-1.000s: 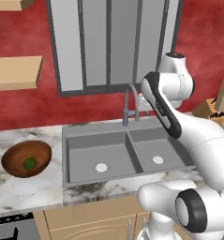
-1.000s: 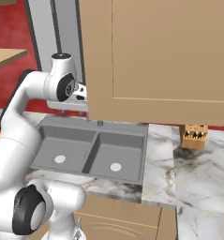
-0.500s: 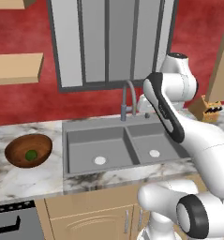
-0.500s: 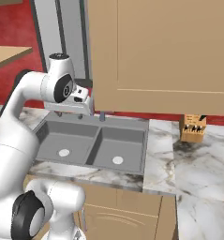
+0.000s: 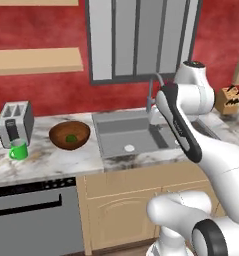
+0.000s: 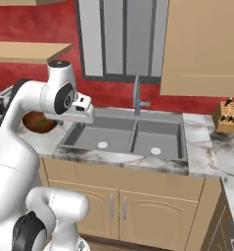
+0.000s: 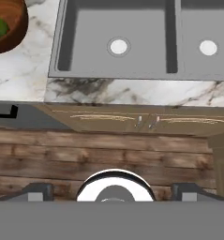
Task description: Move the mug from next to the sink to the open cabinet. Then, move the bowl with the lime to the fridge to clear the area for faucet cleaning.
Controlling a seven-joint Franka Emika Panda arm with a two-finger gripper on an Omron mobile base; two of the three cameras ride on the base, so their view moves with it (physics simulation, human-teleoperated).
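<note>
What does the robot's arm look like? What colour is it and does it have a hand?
The arm is smooth, glossy white, built from fat rounded tube pieces, with dark grey or black bands and round caps at the joints. Its base is white and bulgy with a dark round disc. At the end is a small blocky white hand; the gripper ends in two little dark jaws. No cables or markings show.
</note>
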